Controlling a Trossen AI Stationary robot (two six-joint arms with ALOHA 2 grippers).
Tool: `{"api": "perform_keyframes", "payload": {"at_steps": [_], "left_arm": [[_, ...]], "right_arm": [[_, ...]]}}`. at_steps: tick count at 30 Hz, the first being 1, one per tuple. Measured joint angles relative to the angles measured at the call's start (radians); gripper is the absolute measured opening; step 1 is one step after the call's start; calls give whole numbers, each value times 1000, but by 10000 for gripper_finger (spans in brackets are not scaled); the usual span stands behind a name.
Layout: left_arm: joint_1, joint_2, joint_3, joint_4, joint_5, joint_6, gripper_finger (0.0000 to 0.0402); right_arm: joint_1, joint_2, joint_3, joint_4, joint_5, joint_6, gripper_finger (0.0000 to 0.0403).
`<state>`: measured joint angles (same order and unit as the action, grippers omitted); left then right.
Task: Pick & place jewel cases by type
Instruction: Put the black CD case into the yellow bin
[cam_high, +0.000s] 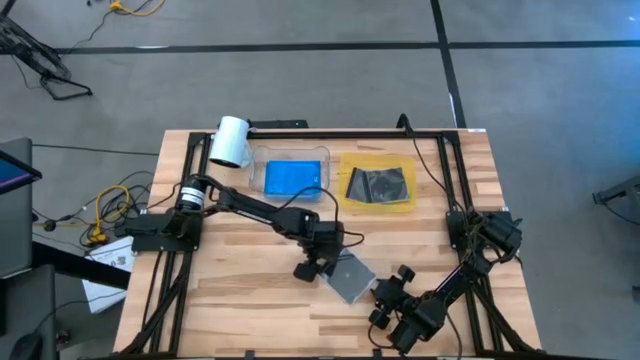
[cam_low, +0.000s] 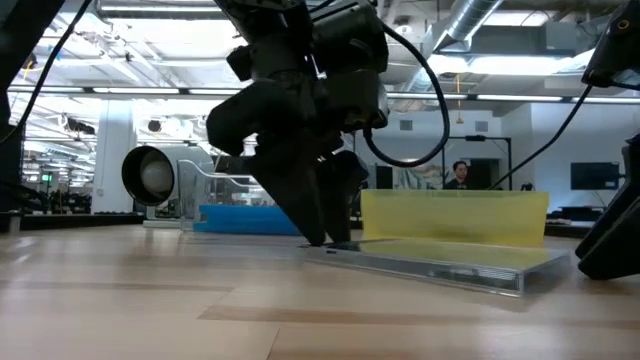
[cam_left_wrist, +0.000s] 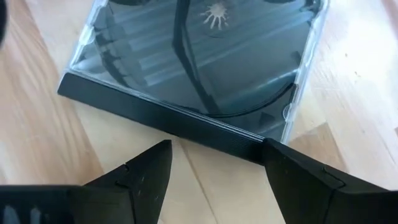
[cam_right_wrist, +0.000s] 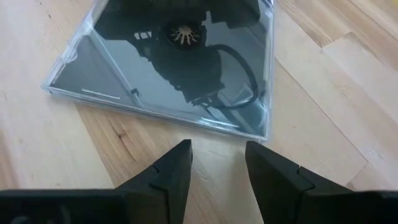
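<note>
One grey-clear jewel case (cam_high: 349, 274) lies flat on the wooden table (cam_high: 240, 300), near the middle and toward the near side, turned at an angle to the table's edges. It's thin and see-through, with a dark spine along one side and a pale disc hub showing through the lid. In the low view it sits as a slim clear slab right on the wood.

The left gripper (cam_left_wrist: 214, 163) is down at the case's left edge, fingers spread apart and gripping nothing; the dark spine lies just past the fingertips, and one finger (cam_left_wrist: 292, 177) looks to be touching the spine's corner. The right gripper (cam_right_wrist: 217, 163) points at the same case from the near right, fingers parted with a narrow gap, also holding nothing, tips just short of the clear edge.

At the far side, the clear tray (cam_high: 295, 175) holds a bright blue case (cam_high: 293, 178), and just right of it the yellow tray (cam_high: 379, 182) holds a grey-clear case with a dark disc (cam_high: 379, 184). A white cylinder (cam_high: 229, 141) lies at the far left, beside the clear tray.

Open room: bare wood stretches left of the loose case and along the near edge. A black frame runs along the table's left, right and far sides.
</note>
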<state>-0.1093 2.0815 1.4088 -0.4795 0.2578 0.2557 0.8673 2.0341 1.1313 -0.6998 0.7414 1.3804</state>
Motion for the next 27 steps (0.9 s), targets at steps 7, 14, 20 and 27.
{"api": "perform_keyframes", "payload": {"at_steps": [7, 14, 20, 27], "left_arm": [[2, 2, 3, 27, 89, -72, 243], [18, 2, 4, 34, 77, -84, 243], [30, 2, 5, 17, 80, -84, 243], [34, -1, 6, -70, 31, -34, 243]], "right_arm": [[0, 0, 0, 2, 1, -1, 149], [0, 0, 0, 5, 0, -1, 149], [0, 0, 0, 13, -11, -2, 149], [1, -3, 1, 54, -62, -51, 149]]}}
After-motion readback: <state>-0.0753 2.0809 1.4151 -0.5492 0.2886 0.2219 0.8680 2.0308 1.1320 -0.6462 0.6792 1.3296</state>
